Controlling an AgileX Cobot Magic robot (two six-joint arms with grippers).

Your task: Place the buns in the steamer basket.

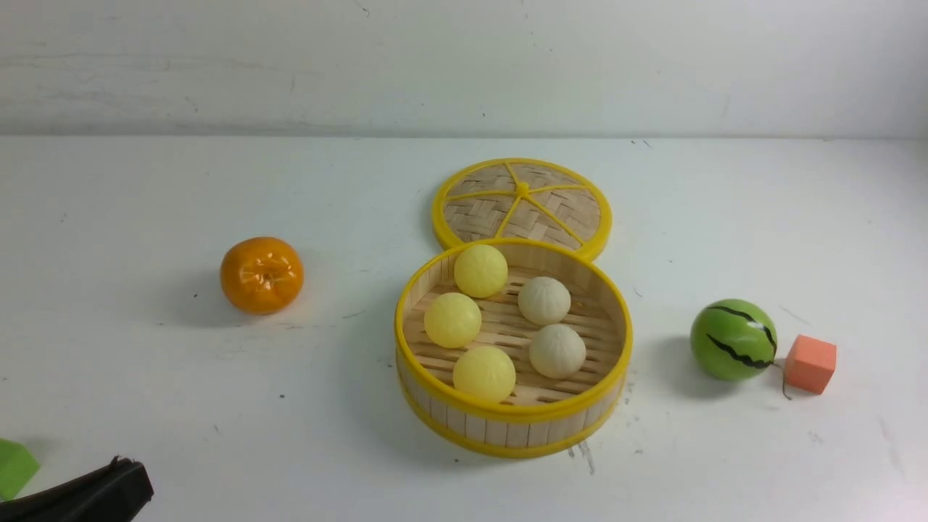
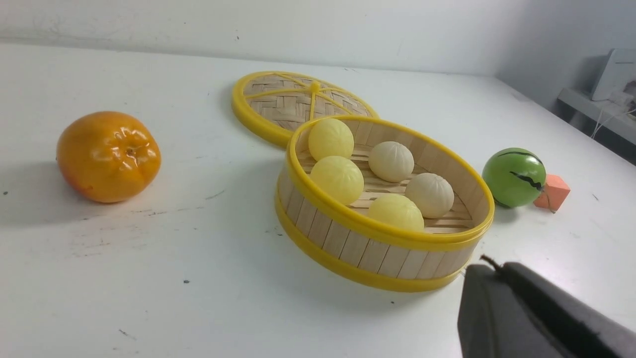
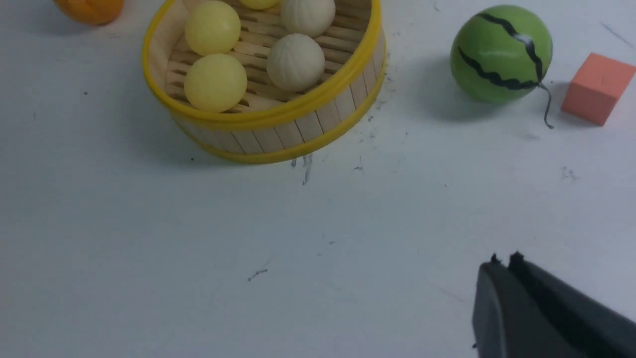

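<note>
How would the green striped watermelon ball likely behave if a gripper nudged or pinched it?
The watermelon ball looks nearly spherical and sits on bare table, so a nudge would probably roll it, perhaps into the orange cube right beside it. Its glossy skin suggests a hard, smooth shell that could slip from an off-centre pinch. It shows no dents, so it is probably stiff.

We see a white table [image 1: 145,406], scuffed and speckled with small dark marks, running back to a plain white wall [image 1: 464,65] that is faintly scratched. Soft, even light leaves blurred shadows on the tabletop. From the left wrist view, beyond the table's far right edge, a grey shelf [image 2: 596,112] holds a pale device with white cables [image 2: 616,74].
</note>
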